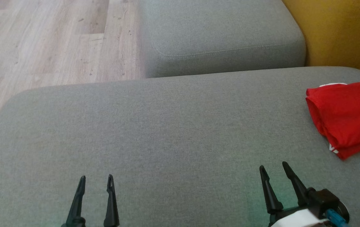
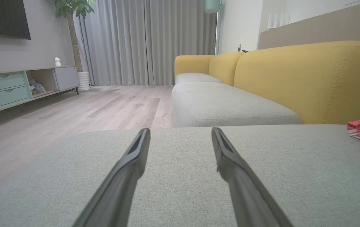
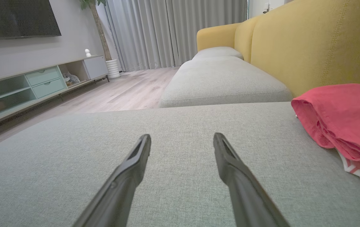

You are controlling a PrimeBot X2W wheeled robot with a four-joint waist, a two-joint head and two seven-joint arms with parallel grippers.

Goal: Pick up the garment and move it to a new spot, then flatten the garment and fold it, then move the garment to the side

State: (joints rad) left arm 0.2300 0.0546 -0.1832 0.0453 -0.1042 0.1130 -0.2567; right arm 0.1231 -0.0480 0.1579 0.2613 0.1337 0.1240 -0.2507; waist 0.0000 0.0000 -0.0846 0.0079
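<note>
The red garment (image 1: 347, 116) lies folded in soft layers, white trim peeking out, at the grey sofa cushion's (image 1: 167, 126) right edge. Left gripper (image 1: 96, 183) and right gripper (image 1: 273, 170) hover nearby, fingers apart, empty.

a yellow sofa (image 2: 306, 78) with grey seats (image 1: 167, 132), a wood floor (image 1: 41, 41), grey curtains (image 2: 145, 41), a tv cabinet (image 3: 34, 85).

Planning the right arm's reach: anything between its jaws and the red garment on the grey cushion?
Nothing visible. Bare grey cushion lies between the right gripper, jaws open, and the red garment, which sits ahead and to its right, near the yellow backrest.
</note>
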